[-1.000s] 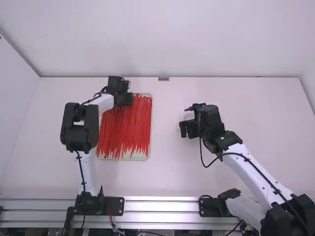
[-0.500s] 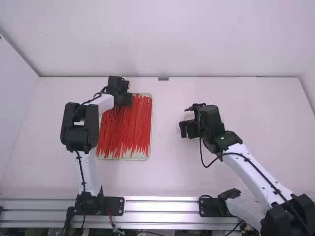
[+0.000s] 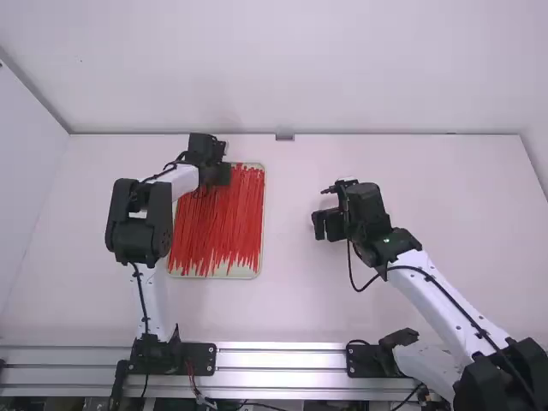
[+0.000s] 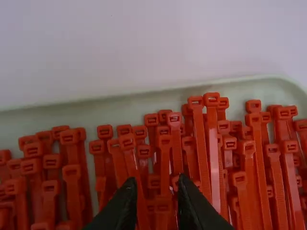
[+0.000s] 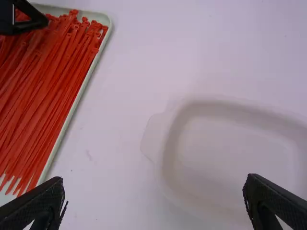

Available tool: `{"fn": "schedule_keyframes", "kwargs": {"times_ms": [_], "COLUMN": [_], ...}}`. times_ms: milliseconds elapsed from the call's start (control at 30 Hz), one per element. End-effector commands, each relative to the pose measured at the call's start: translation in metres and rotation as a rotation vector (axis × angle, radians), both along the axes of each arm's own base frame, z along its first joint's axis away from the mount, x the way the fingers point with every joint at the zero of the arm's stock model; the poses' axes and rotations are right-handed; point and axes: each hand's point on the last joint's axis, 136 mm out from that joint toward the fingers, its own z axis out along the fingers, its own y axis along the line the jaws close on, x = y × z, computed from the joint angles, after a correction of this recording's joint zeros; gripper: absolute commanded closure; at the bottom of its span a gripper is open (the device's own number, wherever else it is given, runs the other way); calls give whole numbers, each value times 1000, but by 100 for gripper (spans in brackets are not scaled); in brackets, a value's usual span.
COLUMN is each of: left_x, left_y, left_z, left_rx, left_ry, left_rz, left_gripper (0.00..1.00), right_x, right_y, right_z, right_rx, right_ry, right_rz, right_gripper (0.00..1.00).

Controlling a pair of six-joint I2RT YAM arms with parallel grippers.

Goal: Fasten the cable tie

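I operate in a robotics lab test cell. A bare white table [image 3: 428,171] sits boxed in by plain white wall panels [image 3: 257,60]. Well behind my left gripper [image 4: 154,184] and right gripper [image 5: 153,178], an aluminium rail [image 3: 274,353] carries the bolted arm bases [image 3: 171,353]. Under the left gripper lies a tray [image 4: 96,109] of identical red cable ties [image 4: 211,143]; just ahead of the right gripper sits a pale plastic tub [image 5: 230,153].

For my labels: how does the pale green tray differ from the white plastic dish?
The pale green tray is shallow, holding red cable ties; the white plastic dish is deeper. The tray's rim is plain; the dish has an end tab. Both lie on the white table.
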Motion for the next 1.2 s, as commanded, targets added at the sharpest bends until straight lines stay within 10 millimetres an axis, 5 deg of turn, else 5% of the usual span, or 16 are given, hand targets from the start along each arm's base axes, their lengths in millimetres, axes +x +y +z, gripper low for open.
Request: {"fn": "schedule_keyframes", "kwargs": {"times_ms": [0, 833, 1167], "left_x": [-6, -14, -14], "left_y": [-6, -6, -6], "left_z": [-14, -27, -27], "left_rx": [3, 0, 0], "left_ry": [24, 70, 73], "left_rz": [-30, -25, -24], "left_gripper": [76, 78, 90], "right_x": [7, 7, 6], "right_y": [5, 4, 5], "right_z": [14, 14, 12], "right_rx": [12, 11, 9], "right_ry": [-28, -27, -24], "right_rz": [4, 4, 6], "right_gripper": [1, 1, 1]}}
